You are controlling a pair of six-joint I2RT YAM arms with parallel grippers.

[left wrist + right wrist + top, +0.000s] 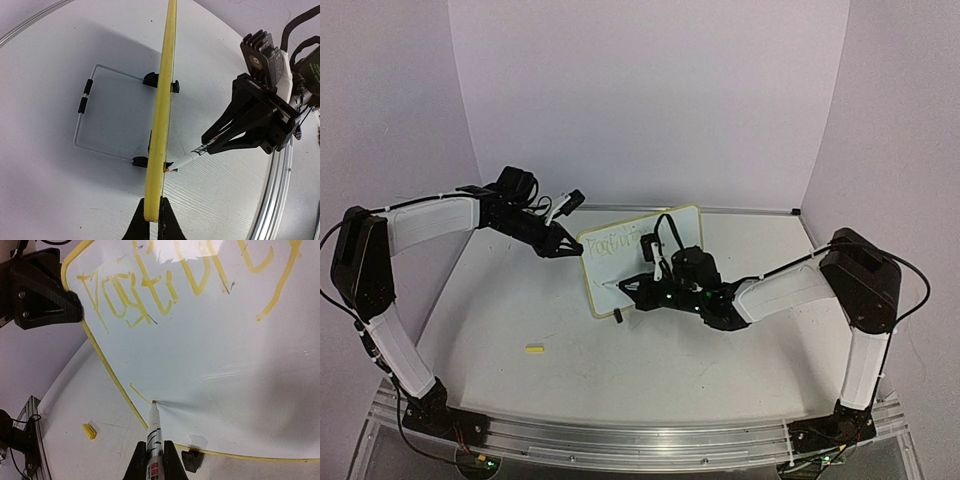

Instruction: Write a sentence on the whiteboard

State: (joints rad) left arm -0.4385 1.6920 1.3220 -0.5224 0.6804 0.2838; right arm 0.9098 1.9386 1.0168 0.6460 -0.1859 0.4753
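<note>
The whiteboard [645, 262] stands tilted on the table mid-scene, white with a yellow rim. My left gripper [567, 246] is shut on its upper-left edge; the left wrist view shows the rim [162, 115] edge-on, clamped between my fingers [153, 205]. My right gripper [632, 285] is shut on a marker pen [154, 432], with the tip touching the board face [235, 355] near its lower-left corner. The sentence [150, 290] is one line of yellow handwriting across the top, plus a short fresh stroke [140, 394] at the pen tip.
A yellow pen cap [534, 349] lies on the table left of the board, also seen in the right wrist view [89, 431]. A wire stand [82, 120] and black feet [150, 79] sit behind the board. Walls enclose the back and sides.
</note>
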